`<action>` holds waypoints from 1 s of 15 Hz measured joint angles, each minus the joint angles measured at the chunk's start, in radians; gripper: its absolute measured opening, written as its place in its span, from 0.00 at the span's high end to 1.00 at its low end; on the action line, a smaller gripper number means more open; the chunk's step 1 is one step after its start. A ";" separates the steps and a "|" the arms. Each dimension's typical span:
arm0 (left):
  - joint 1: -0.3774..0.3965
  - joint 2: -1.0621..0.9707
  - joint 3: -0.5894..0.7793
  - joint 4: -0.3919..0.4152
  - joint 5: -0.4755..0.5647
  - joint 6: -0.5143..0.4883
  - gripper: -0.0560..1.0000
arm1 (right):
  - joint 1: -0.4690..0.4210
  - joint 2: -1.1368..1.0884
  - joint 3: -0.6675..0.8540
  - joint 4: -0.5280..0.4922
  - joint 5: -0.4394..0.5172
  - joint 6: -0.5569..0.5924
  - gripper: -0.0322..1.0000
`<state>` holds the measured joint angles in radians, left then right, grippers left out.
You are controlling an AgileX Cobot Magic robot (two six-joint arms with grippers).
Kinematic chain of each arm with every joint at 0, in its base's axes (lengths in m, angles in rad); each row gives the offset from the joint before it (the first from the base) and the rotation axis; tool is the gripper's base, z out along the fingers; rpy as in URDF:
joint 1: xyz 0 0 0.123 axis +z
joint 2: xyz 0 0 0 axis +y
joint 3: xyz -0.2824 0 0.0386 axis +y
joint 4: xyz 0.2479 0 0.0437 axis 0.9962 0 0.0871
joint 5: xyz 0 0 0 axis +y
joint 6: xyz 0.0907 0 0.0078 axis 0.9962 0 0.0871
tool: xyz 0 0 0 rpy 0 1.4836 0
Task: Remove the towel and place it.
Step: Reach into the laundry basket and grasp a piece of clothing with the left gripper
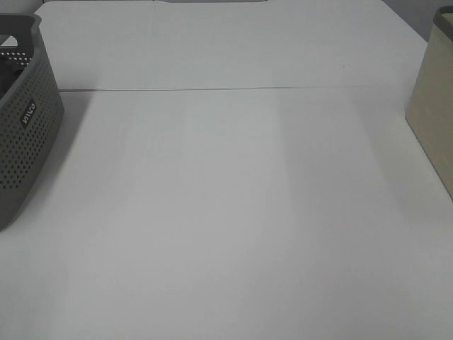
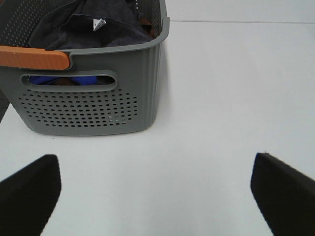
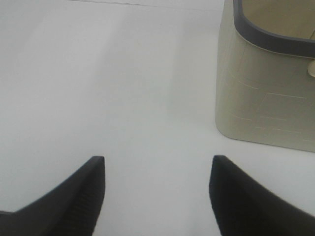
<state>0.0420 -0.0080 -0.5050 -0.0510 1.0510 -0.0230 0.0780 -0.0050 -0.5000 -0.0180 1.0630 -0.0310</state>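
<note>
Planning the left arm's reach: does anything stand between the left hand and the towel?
The grey basket: its near wall and orange handle stand between the left hand and the towel lying inside. Nothing else visible.

**Basket left, bin right, towel inside the basket**

Here we go: the table [image 1: 226, 227] spreads wide, with the basket [image 1: 28, 149] at its left edge and the bin [image 1: 433, 120] way over at the right edge, the two well apart. A seam [image 1: 233, 88] runs across the table toward the back. The towel [image 2: 108, 37] lies in the basket, down inside its walls. The left gripper [image 2: 157, 191] hangs before the basket, apart from it, and the right gripper [image 3: 157, 191] is near the bin, not touching
</note>
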 joint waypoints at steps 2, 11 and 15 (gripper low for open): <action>0.000 0.000 0.000 0.000 0.000 0.000 0.01 | 0.000 0.000 0.000 0.000 0.000 0.000 0.38; 0.000 0.000 0.000 0.000 0.000 0.000 0.01 | 0.000 0.000 0.000 0.000 0.000 0.000 0.38; 0.000 0.000 0.000 0.000 0.000 0.000 0.01 | 0.000 0.000 0.000 0.000 0.000 0.000 0.38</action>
<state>0.0420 -0.0080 -0.5050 -0.0510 1.0510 -0.0230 0.0780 -0.0050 -0.5000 -0.0180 1.0630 -0.0310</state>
